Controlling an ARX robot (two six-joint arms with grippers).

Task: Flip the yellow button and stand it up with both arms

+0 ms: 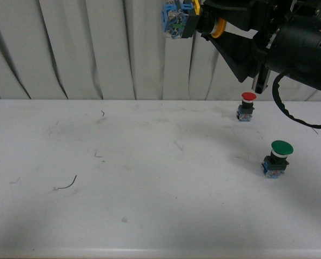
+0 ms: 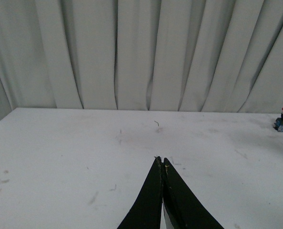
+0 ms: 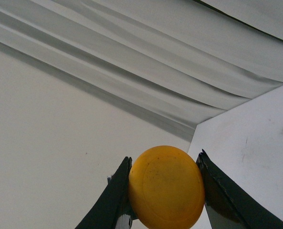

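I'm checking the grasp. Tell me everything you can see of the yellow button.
The yellow button hangs high above the table, lying sideways: blue-clear contact block pointing toward the robot's left, black collar, then smooth yellow-orange cap. The right end effector clamps the cap's rim between both jaws; nothing else touches it.

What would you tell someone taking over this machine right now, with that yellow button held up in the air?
Right gripper: jaws shut on the cap of the small yellow-capped push button with a blue contact block, held sideways high above the white table.
Left gripper: jaws shut, empty, over the table.
Done: button lifted.
Left: flip it using both arms, stand it upright.
The red-capped button and green-capped button stand on the table; leave them.
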